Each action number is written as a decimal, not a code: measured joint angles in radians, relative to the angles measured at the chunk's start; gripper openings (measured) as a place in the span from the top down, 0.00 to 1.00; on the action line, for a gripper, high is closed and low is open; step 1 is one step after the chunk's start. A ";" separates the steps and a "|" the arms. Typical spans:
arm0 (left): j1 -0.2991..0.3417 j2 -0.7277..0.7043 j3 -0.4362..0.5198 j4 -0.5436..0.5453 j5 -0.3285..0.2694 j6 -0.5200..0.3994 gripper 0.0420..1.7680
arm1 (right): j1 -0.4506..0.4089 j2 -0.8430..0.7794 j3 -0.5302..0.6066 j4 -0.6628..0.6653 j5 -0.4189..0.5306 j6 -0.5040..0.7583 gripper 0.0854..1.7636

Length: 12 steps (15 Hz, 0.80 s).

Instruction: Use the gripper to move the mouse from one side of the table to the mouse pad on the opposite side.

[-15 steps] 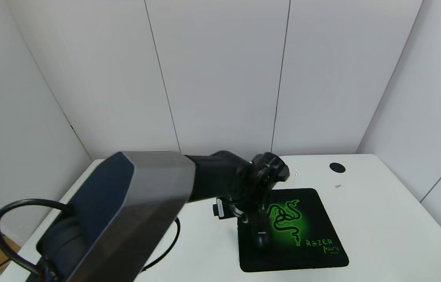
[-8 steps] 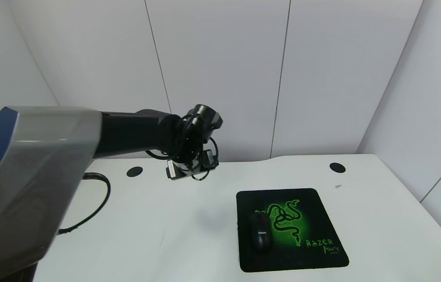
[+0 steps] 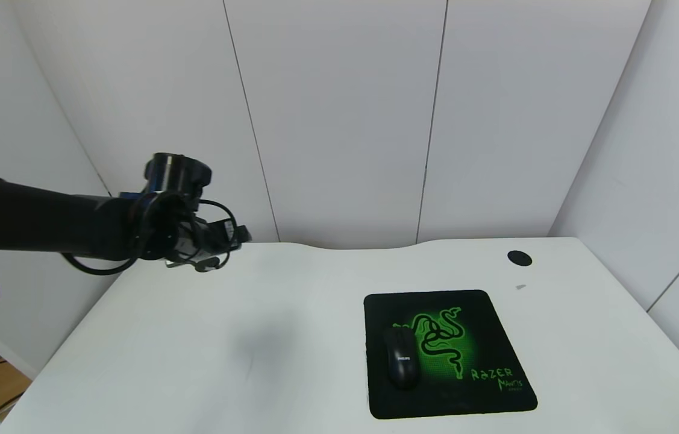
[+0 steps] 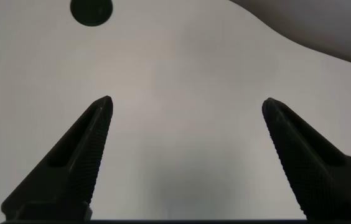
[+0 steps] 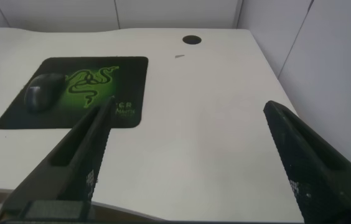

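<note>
The black mouse (image 3: 402, 362) lies on the left half of the mouse pad (image 3: 484, 325), which sits on the right part of the white table (image 3: 206, 361). My left gripper (image 3: 214, 246) hangs in the air over the table's far left corner, far from the mouse. In the left wrist view it (image 4: 185, 102) is open and empty above bare table. My right gripper (image 5: 189, 104) is open and empty, raised off the table's right front edge. Its view shows the mouse (image 5: 42, 90) on the pad (image 5: 129, 68). The right gripper is out of the head view.
A round black cable hole (image 3: 519, 258) lies at the back right, with a small grey mark (image 3: 520, 287) before it. The other hole shows in the left wrist view (image 4: 91, 9). White wall panels close off the back and sides.
My left arm has let go of the mouse on the pad, risen and swung far left across the table. The mouse stays on the pad.
</note>
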 joint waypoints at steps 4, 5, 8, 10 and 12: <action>0.153 -0.181 0.215 -0.133 -0.121 0.119 0.03 | 0.000 0.000 0.000 0.000 0.000 0.000 0.03; 0.181 -0.226 0.255 -0.152 -0.155 0.141 0.03 | 0.000 0.000 0.000 0.000 0.000 0.000 0.03; 0.259 -0.365 0.366 -0.186 -0.257 0.212 0.03 | 0.000 0.000 0.000 0.000 0.000 0.000 0.03; 0.293 -0.460 0.440 -0.192 -0.308 0.252 0.03 | 0.000 0.000 0.000 0.000 0.000 0.000 0.03; 0.305 -0.553 0.503 -0.193 -0.346 0.279 0.03 | 0.000 0.000 0.000 0.000 0.000 0.000 0.03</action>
